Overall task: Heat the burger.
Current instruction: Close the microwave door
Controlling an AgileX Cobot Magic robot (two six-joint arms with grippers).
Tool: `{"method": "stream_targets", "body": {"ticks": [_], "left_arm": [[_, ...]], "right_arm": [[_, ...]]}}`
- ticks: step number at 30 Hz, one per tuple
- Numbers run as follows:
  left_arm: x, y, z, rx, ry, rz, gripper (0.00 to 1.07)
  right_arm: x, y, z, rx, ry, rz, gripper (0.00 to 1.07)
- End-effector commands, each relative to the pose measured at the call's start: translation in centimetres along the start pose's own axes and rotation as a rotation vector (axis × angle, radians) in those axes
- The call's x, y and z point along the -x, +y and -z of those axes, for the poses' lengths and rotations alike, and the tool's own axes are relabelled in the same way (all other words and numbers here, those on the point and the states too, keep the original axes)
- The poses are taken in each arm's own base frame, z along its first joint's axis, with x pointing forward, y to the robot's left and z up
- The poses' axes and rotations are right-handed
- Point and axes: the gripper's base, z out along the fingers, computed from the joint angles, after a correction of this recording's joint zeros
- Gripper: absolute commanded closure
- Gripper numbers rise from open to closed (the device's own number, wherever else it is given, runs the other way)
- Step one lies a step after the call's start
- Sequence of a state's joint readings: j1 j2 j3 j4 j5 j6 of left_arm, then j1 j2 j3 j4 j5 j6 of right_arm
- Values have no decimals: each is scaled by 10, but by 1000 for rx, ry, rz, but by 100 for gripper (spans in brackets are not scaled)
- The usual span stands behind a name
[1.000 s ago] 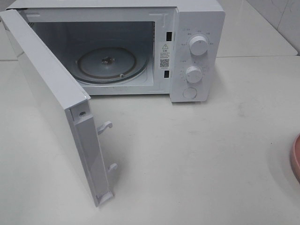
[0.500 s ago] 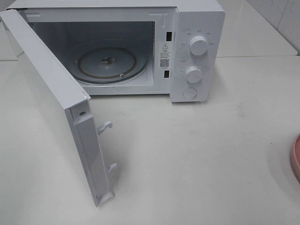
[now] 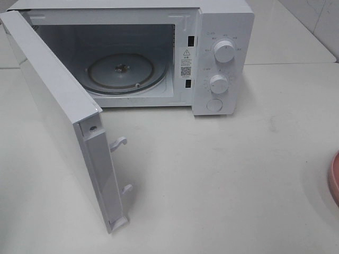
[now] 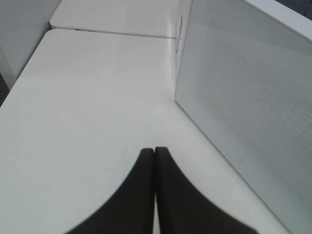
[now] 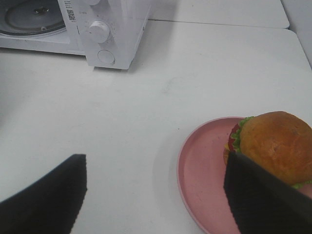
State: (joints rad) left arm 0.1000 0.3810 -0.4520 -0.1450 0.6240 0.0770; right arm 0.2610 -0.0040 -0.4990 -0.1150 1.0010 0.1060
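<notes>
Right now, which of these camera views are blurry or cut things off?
Left wrist: soft overall, shut black claw blurred. Right wrist: near claw fingers blurred, golden-bun burger cropped. Exterior high: sharp, round pink plate cut by the edge.

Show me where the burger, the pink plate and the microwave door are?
burger [image 5: 275,144], right wrist view, top of bun.
pink plate [image 5: 202,170], right wrist view, bare surface.
microwave door [image 3: 58,114], exterior high view, outer face.

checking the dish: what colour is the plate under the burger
Pink; the plate shows best in the right wrist view, under the burger.
</notes>
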Motion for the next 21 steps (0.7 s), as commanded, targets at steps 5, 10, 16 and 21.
{"method": "stream_targets", "body": {"ticks": [5, 10, 16, 21], "left_arm": [[-4, 6, -27, 34, -154, 3, 107], [-19, 11, -43, 66, -227, -20, 107], [-24, 16, -55, 103, -346, -33, 107], [-26, 18, -73, 110, -291, -74, 107]], "right_arm": [[-2, 0, 3, -4, -28, 7, 32], [-2, 0, 3, -4, -28, 7, 32], [-2, 0, 3, -4, -28, 7, 32], [-2, 0, 3, -4, -28, 7, 32]]}}
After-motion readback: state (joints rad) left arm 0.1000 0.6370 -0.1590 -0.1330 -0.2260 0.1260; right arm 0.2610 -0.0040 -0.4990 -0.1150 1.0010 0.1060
